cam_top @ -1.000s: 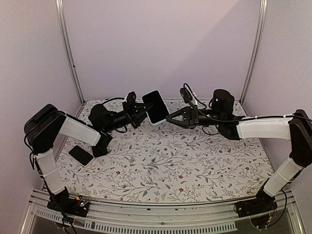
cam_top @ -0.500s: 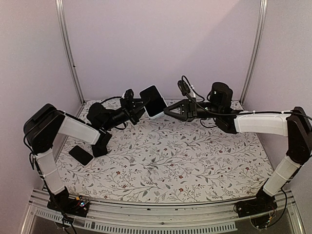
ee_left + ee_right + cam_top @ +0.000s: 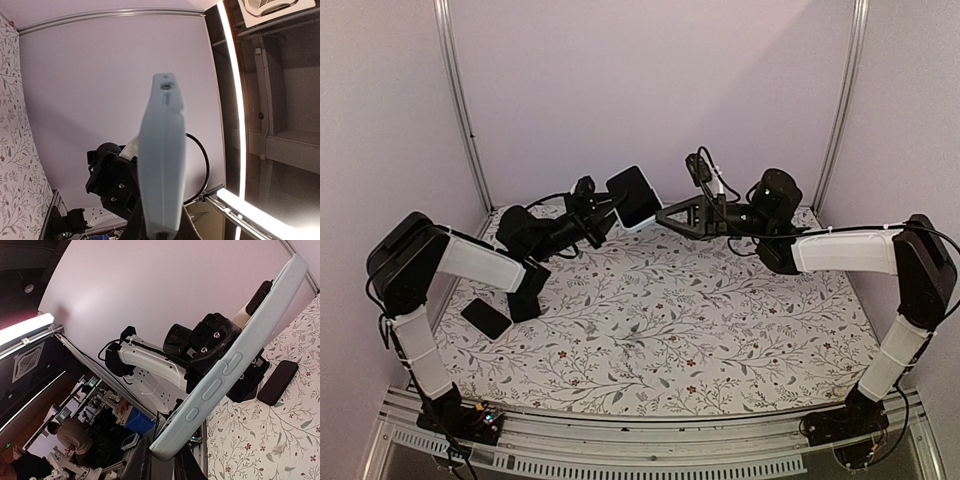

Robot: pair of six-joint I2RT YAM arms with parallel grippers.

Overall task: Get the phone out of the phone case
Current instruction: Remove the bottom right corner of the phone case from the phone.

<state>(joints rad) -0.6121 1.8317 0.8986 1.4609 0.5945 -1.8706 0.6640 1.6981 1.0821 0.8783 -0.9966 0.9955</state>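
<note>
A floral-patterned cloth covers the surface, a small dark flat rectangle lies on it close to the left edge, and pale lilac walls with two metal posts enclose the far corners.

The phone case is moulded in pale blue plastic or rubber, smooth and satin-matt. The phone is faced with glossy black glass. The tabletop is covered by a matt sheet printed with flowers; cloth or paper cannot be told. The arm links are clad in smooth white shells, and their joints are made of matt black plastic. The frame posts are formed of brushed, silvery metal. A dark slab is finished smooth, with little sheen.
</note>
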